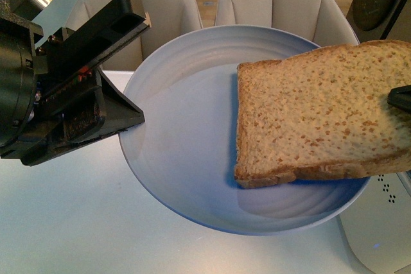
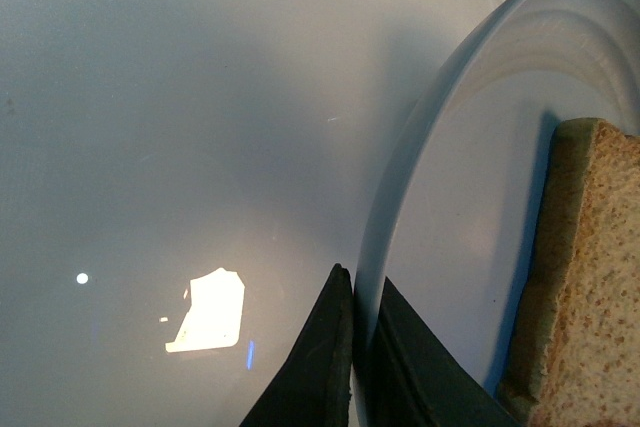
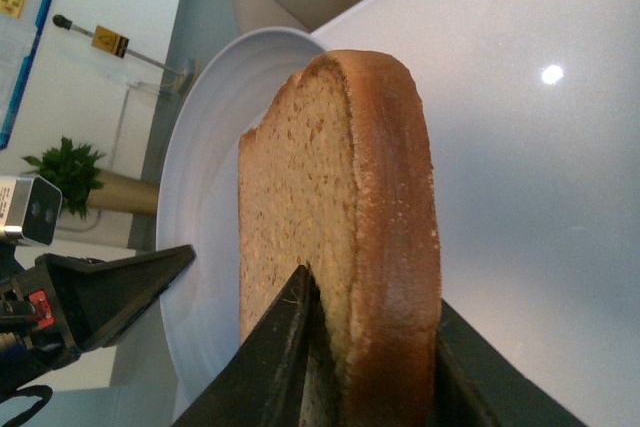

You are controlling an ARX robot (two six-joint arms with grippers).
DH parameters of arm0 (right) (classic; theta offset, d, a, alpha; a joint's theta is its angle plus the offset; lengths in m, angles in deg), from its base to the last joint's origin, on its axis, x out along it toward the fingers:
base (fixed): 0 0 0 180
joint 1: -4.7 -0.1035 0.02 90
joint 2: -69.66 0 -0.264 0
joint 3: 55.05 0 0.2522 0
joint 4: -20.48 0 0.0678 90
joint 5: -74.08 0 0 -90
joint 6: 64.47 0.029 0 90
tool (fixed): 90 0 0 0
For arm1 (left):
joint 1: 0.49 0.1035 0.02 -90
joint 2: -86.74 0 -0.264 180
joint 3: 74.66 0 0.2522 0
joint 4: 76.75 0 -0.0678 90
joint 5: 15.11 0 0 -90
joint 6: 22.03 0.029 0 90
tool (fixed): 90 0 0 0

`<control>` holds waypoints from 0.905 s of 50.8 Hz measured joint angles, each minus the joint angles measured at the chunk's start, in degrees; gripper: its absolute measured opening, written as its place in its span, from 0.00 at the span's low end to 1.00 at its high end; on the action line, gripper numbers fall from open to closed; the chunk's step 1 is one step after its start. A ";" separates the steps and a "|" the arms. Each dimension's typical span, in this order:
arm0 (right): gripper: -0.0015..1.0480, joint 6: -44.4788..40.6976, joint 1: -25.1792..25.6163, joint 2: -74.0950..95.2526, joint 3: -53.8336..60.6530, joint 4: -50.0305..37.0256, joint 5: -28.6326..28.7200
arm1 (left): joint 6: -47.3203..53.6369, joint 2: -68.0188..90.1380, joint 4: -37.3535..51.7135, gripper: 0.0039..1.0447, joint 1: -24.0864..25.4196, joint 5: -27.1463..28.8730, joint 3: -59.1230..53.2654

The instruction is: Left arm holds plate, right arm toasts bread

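My left gripper (image 1: 128,117) is shut on the left rim of the pale blue-grey plate (image 1: 186,152) and holds it above the white table. In the left wrist view my left gripper (image 2: 362,302) has one black jaw on each side of the plate's rim (image 2: 420,147). The square slice of brown bread (image 1: 321,113) hangs tilted over the right half of the plate, its lower left corner close to the plate's surface. My right gripper (image 3: 370,297) is shut on the bread (image 3: 340,197), one jaw on each face. Only a dark tip of it (image 1: 401,97) shows in the front view.
A white table (image 1: 70,222) lies under the plate. Two beige chair backs (image 1: 276,4) stand behind the table. A white appliance (image 1: 385,222) with small holes sits at the right edge. A potted plant (image 3: 70,172) and a sign post stand far off.
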 joint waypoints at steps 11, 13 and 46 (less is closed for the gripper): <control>0.04 -0.55 4.76 -4.70 -0.92 3.32 2.10 | -0.02 0.00 0.00 0.03 0.00 -0.02 0.00; 0.03 -0.81 5.77 -5.55 -1.40 3.98 2.54 | -0.02 0.00 0.00 0.03 0.00 -0.02 0.00; 0.03 -29.53 22.82 -8.68 -13.18 11.17 -4.13 | -0.35 0.00 0.00 0.03 0.00 -0.09 0.00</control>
